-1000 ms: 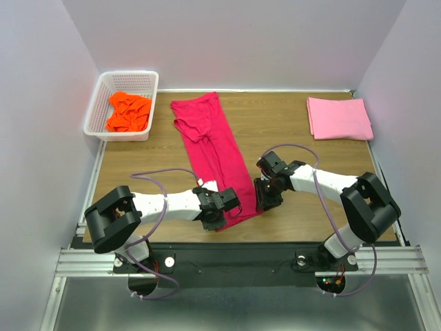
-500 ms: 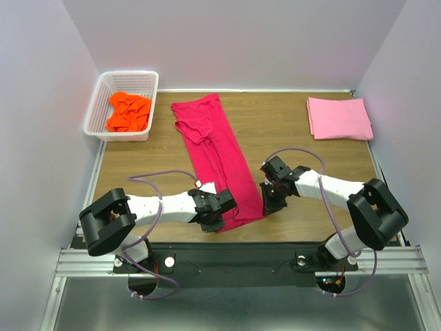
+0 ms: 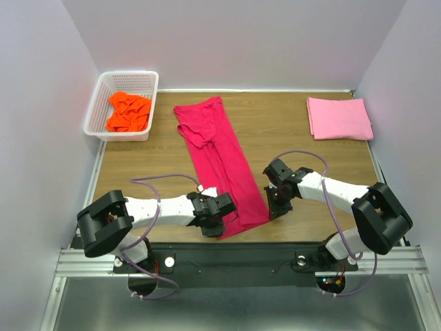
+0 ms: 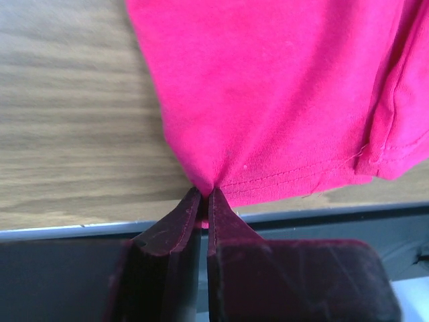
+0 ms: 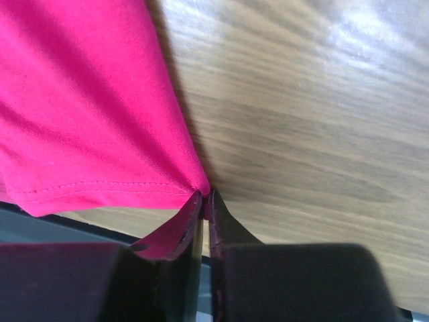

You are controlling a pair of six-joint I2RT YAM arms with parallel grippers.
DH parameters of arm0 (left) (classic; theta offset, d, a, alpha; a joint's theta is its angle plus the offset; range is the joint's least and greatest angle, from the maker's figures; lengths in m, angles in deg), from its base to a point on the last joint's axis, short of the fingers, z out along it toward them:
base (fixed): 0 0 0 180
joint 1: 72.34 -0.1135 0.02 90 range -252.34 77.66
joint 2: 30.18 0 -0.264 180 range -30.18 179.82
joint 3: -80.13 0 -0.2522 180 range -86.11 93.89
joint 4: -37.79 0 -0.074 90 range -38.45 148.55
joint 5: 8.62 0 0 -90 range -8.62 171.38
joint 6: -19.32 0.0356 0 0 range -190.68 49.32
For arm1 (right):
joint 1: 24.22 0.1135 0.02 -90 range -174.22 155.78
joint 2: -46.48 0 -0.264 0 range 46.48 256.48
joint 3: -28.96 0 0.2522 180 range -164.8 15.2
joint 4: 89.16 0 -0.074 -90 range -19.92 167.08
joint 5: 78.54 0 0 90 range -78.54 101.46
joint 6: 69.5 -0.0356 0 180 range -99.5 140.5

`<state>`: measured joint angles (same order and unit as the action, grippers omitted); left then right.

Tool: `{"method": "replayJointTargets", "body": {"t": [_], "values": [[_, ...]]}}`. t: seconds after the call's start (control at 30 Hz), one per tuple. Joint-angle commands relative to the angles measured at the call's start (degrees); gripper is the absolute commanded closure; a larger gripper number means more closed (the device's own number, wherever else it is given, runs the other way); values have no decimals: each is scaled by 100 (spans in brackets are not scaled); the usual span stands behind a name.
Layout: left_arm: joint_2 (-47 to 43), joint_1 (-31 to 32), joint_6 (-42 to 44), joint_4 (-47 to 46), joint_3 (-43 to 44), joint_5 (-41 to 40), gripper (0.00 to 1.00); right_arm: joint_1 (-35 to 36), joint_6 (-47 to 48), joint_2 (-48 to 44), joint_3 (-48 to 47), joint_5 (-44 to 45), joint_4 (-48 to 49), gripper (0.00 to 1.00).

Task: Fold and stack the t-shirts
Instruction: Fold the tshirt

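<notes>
So, pinched tight in the left gripper (image 4: 204, 194): one hem corner of the crimson t-shirt (image 3: 220, 162). Same deal in the right gripper (image 5: 204, 196) with the other corner. Stretched flat ahead of both, across the table (image 3: 138, 158).

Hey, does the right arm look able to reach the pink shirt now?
Probably not yet: the right gripper is shut on a corner of the red shirt. Nothing lies between it and the pink shirt.

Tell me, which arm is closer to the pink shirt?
Right. The right arm lies on the pink shirt's side of the table, nearer the front. The left arm is beyond the red shirt, on the other side.
</notes>
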<state>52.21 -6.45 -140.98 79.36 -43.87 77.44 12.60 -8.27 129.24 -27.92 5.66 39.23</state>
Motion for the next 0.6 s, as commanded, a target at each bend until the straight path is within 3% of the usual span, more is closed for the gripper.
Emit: {"method": "replayJointTargets", "body": {"t": [0.0,0.13,0.57], "values": [[102,196,26,435,-111,192,100,-17,-41,-172,-39,150,-425,90],[-12,275,-202,427,-102,271,100,-26,38,-120,-57,141,-469,99],[-417,293,-616,953,371,-140,100,-26,126,-427,-767,158,-768,99]]}}
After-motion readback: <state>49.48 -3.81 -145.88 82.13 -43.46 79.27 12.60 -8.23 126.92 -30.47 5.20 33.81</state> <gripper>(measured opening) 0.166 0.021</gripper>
